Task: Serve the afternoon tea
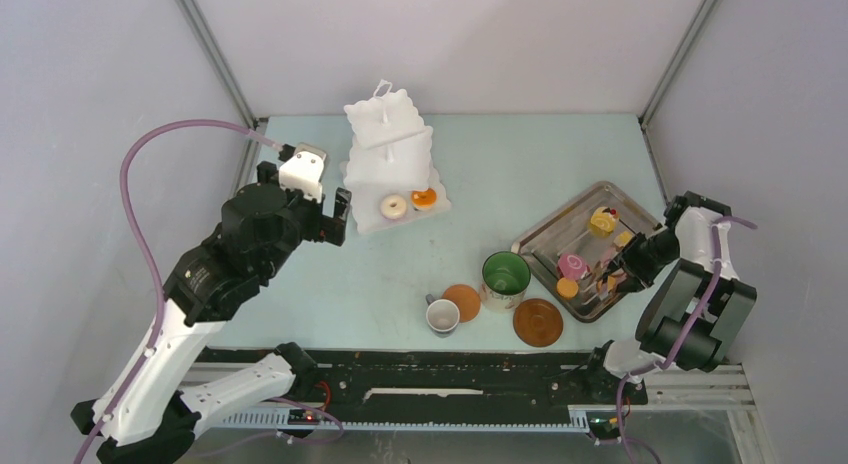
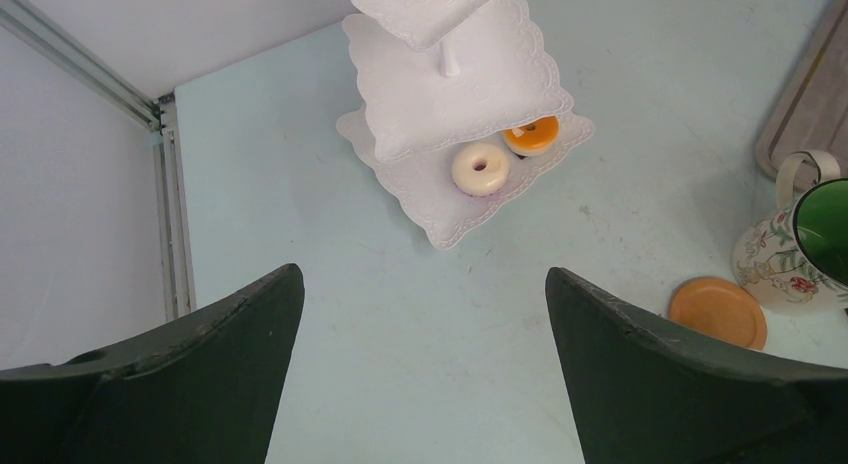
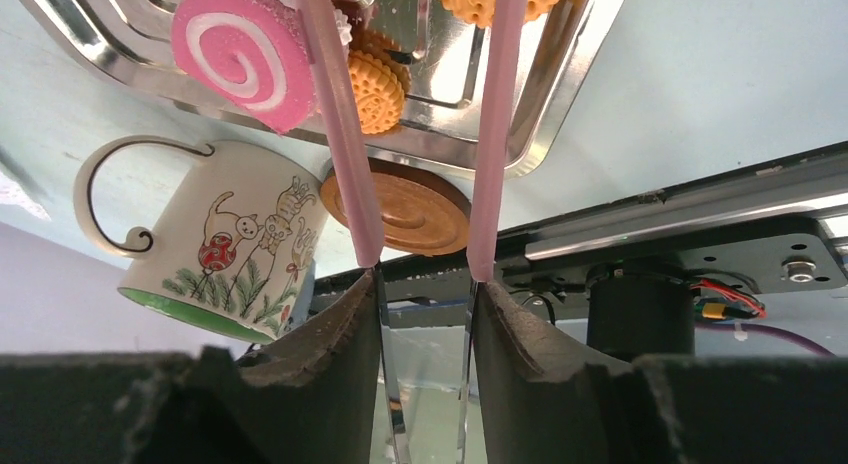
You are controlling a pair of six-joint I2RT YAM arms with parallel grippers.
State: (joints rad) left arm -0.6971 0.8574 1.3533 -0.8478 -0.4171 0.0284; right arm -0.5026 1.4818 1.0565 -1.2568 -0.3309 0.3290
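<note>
1. From above, your left gripper point(image 1: 338, 216) hovers just beside the white three-tier scalloped stand point(image 1: 390, 149); its bottom tier carries a white doughnut point(image 1: 393, 206) and an orange round pastry point(image 1: 424, 198); your right gripper point(image 1: 615, 276) sits over the grey rectangular metal tray point(image 1: 552, 234).
2. On the left wrist you see the fingers spread wide above the pale blue tabletop point(image 2: 400, 364); the stand lies ahead.
3. On the right wrist your fingers pinch the thin pink tongs point(image 3: 338, 134); their arms run alongside a pink swirl cake point(image 3: 240, 59) on the tray; the green-lined mug point(image 3: 230, 244) and brown saucer point(image 3: 405, 209) stand just beside the tray.
</note>
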